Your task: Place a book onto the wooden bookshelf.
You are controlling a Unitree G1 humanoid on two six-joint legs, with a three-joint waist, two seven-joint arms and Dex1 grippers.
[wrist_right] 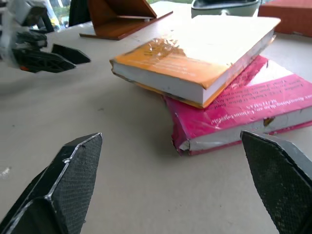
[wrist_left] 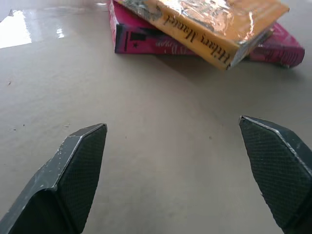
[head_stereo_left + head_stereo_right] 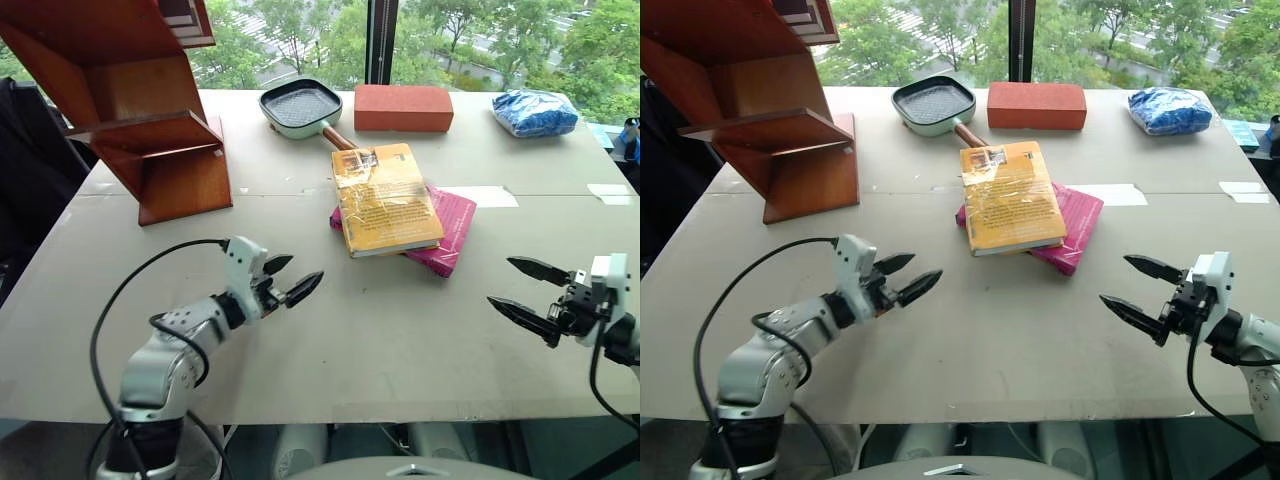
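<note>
With both the left gripper (image 3: 288,280) and the right gripper (image 3: 527,290) empty, jaws apart, the glossy yellow-orange paperback book (image 3: 385,197), lying askew on a magenta-pink book (image 3: 455,225) mid-worktop, well apart from the reddish-brown wooden bookshelf (image 3: 130,95), may slide or drag its neighbour if pinched unevenly.

Bright daylight comes through the window (image 3: 400,30) behind the table (image 3: 300,340), giving soft, faint shadows. Glare whitens the book (image 1: 195,53) cover and the tabletop in the wrist views. All views look sharp.
</note>
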